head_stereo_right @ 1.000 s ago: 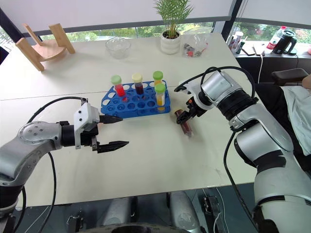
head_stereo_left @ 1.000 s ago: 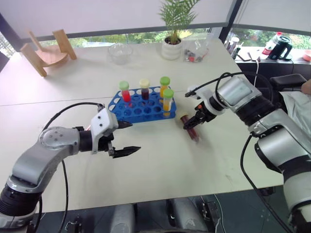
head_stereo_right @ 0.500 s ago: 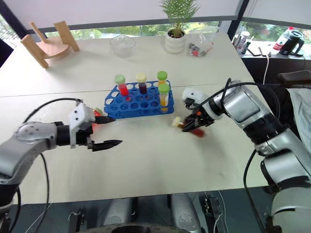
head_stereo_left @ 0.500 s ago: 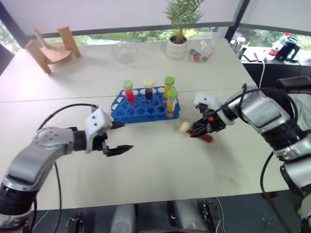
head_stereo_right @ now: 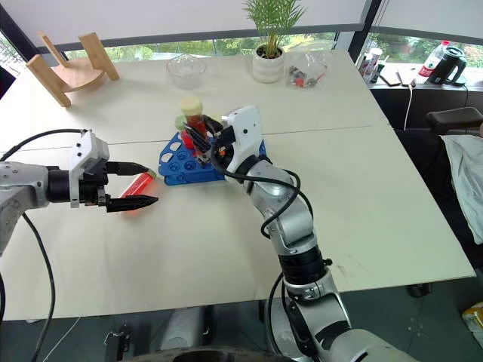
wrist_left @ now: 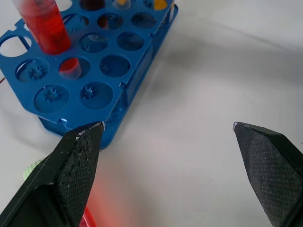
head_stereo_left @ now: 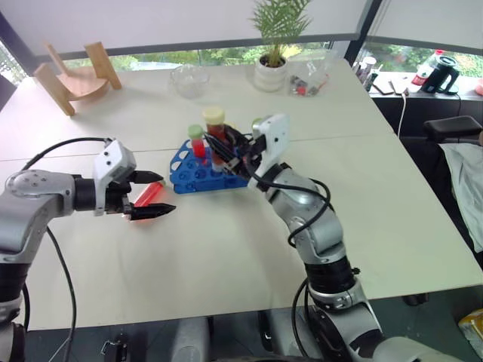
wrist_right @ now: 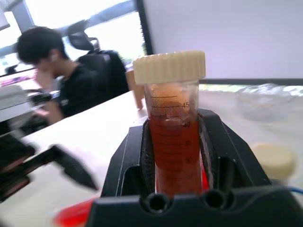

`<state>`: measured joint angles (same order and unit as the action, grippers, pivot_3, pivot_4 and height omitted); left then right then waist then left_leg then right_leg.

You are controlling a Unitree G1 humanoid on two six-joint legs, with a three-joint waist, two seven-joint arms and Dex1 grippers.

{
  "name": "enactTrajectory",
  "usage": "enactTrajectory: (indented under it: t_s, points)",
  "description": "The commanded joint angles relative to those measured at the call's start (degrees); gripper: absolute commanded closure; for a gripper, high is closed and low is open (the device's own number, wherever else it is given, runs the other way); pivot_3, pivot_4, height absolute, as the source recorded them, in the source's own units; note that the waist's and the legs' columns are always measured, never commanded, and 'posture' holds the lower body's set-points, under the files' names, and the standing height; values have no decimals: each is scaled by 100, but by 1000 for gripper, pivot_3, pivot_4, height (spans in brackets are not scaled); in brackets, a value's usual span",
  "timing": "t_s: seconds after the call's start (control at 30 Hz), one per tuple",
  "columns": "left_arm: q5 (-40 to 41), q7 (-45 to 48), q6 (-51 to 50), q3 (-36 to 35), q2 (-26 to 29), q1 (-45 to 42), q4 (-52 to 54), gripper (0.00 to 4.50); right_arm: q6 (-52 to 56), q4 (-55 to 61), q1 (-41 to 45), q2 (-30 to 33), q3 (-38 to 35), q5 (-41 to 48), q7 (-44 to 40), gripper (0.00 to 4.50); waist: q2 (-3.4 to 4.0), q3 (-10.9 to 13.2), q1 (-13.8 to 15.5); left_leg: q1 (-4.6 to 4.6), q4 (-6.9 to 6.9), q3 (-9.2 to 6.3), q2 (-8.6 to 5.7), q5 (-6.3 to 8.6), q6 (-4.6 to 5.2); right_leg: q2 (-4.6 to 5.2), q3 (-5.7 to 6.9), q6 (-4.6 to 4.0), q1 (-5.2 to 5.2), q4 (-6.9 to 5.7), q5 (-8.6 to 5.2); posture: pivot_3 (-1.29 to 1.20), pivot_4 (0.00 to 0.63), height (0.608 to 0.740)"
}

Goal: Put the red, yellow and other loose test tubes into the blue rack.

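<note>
Starting at the near left of the head view: the left gripper (head_stereo_left: pixel 151 194) hangs low over the white table (head_stereo_left: pixel 226 264) with its two fingers spread wide and nothing between them; a red loose tube (head_stereo_left: pixel 148 194) lies flat on the tabletop right at those fingertips, whether touching I cannot tell. That tube looks light, rigid, smooth plastic, likely to roll or skid on the bare surface; my guess is a pinch across the middle of the barrel, below the cap, would be surest. Mid-frame, the right gripper (head_stereo_left: pixel 224 153) is clenched on a cream-capped tube (head_stereo_left: pixel 216 128) of brown-red liquid, gripped around the middle of the barrel and held upright, cap up, above the blue rack (head_stereo_left: pixel 186 175). In its wrist view the tube stands straight between the pads; being liquid-filled, it probably wants a gentle, vertical lowering. The rack sits centre frame with a red-filled, green-capped tube (head_stereo_left: pixel 196 141) already standing in it and several holes free on the near side. Open table lies all around; near edge well apart. Farther back: glass bowl (head_stereo_left: pixel 186 78), potted plant (head_stereo_left: pixel 273 53), wooden stand (head_stereo_left: pixel 72 75) upper left.
</note>
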<state>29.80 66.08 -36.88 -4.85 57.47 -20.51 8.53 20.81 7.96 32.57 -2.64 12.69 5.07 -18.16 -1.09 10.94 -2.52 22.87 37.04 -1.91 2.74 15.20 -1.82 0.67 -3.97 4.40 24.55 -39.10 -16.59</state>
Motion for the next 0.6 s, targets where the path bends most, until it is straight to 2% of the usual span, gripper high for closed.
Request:
enactTrajectory:
  t_s: [0.03, 0.6]
  points:
    - [-68, 51, -15, 84, 70, -118, 118, 0, -629, -578, 22, -33, 98, -522, 504, 3639, 1, 1, -5, 0, 0, 0, 0, 0, 0, -1, 0, -1, 0, 0, 0, 0, 150, 740]
    - [-233, -184, 114, 75, -158, -2, 135, 0, -1206, -1587, 2, -70, 80, -683, 587, 3639, 0, 0, -13, 4, -1, -1, 2, 1, 2, -2, -1, 0, 5, -2, 0, 0, 150, 740]
